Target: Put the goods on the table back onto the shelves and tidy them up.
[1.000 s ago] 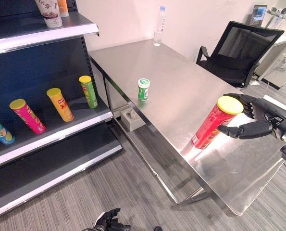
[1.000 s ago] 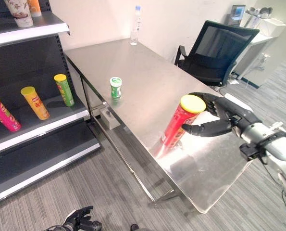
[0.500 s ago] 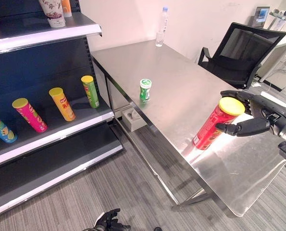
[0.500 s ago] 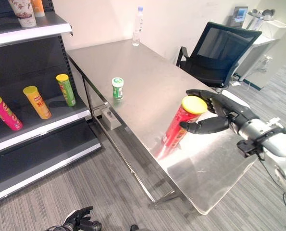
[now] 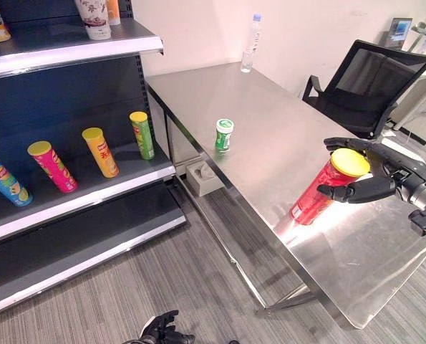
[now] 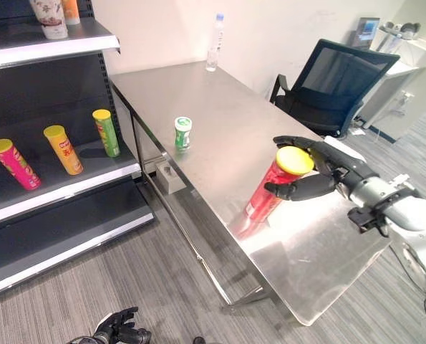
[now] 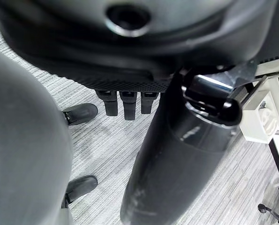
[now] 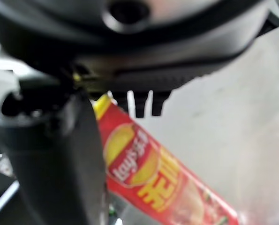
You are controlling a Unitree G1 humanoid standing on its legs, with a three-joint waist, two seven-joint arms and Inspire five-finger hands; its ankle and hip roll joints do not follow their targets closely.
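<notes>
On the shelf unit (image 5: 91, 54) left of the counter (image 5: 270, 136), the middle board carried four upright tubes: a blue tube (image 5: 3, 180) farthest from the counter, then a pink tube (image 5: 51, 166), an orange tube (image 5: 100, 152), and a green tube (image 5: 142, 135) nearest it. A patterned cup (image 5: 94, 16) stood on the top board, with an orange container (image 5: 113, 10) just behind it. Low on the floor before the shelf unit, the left robot hand (image 5: 161, 331) hung idle, fingers loosely curled, holding nothing. A small grey box (image 5: 202, 178) sat on the floor beneath the counter's shelf-side edge. A short green canister (image 5: 224, 135) stood upright on the counter near that edge; a clear water bottle (image 5: 250, 43) stood at the counter's far end by the wall. Toward the counter's near end, the red tube with yellow lid (image 5: 326, 185) stood upright, its base on the steel. The right robot hand (image 5: 374, 172) was open around its upper part, thumb on the near side, fingers at the lid's far side. A black office chair (image 5: 366, 86) stood beyond the counter.
</notes>
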